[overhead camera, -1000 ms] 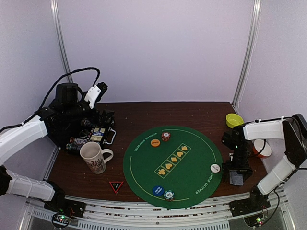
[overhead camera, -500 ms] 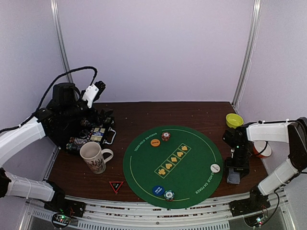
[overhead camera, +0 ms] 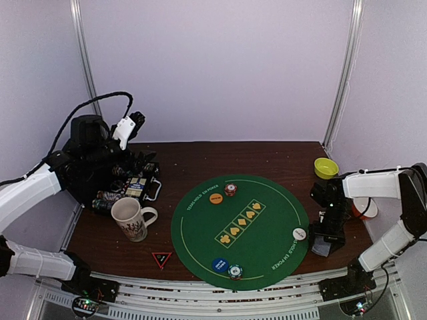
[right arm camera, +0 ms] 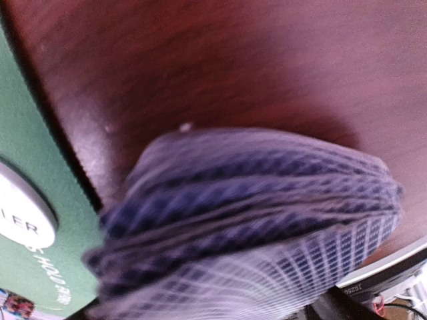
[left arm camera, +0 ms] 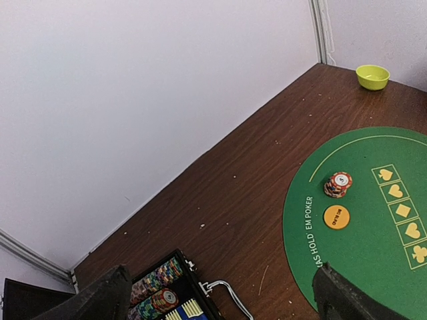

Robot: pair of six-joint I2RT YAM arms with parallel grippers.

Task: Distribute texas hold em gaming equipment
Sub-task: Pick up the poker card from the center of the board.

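Observation:
On the green poker mat [overhead camera: 200,230] sit a red-white chip stack [overhead camera: 230,189], an orange button [overhead camera: 215,198], a white button [overhead camera: 299,234], a blue button [overhead camera: 219,265] and a teal-white chip stack [overhead camera: 234,271]. My right gripper [overhead camera: 325,235] points down at the mat's right edge, shut on a deck of grey-blue-backed playing cards [overhead camera: 321,246]. In the right wrist view the bowed cards [right arm camera: 253,220] fill the lower middle of the frame and hide the fingers; the white button [right arm camera: 20,213] shows at the left. My left gripper [left arm camera: 223,308] hangs open and empty above the back-left corner.
An open black case [overhead camera: 133,187] with chips stands at the back left, a patterned cream mug [overhead camera: 130,219] in front of it. A red triangle marker [overhead camera: 161,259] lies near the front edge. A yellow bowl [overhead camera: 325,167] and an orange bowl [overhead camera: 365,207] sit at the right.
My right gripper has shifted slightly left toward the mat and closed in on the cards, which moved with it and now tilt. The left arm has drifted a little.

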